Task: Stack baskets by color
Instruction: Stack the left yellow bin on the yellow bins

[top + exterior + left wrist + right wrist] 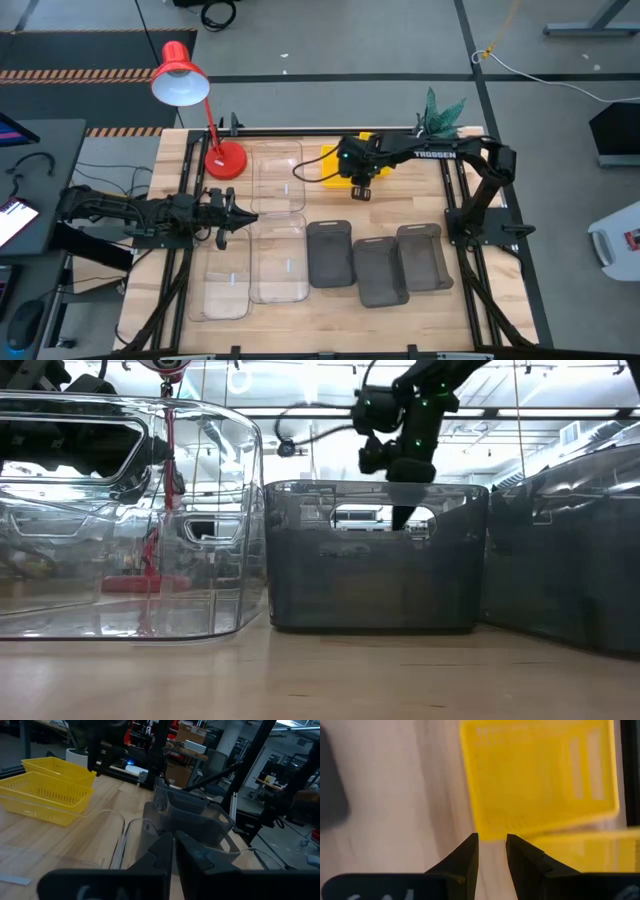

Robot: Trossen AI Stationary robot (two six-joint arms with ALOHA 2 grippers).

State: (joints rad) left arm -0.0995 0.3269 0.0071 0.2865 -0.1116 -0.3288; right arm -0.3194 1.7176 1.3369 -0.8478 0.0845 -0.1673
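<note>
Right hand is hovering over the near edge of the yellow baskets at the far middle of the desk, fingers parted a little and holding nothing; left hand is waiting closed and empty at the left, beside the clear baskets. Three grey baskets are sitting side by side unstacked at the near right, the clear ones lying in two rows left of them. These thin plastic trays are looking light, fairly stiff but slick, so pinching a rim wall or the handle cut-out is probably the safest hold.
</note>
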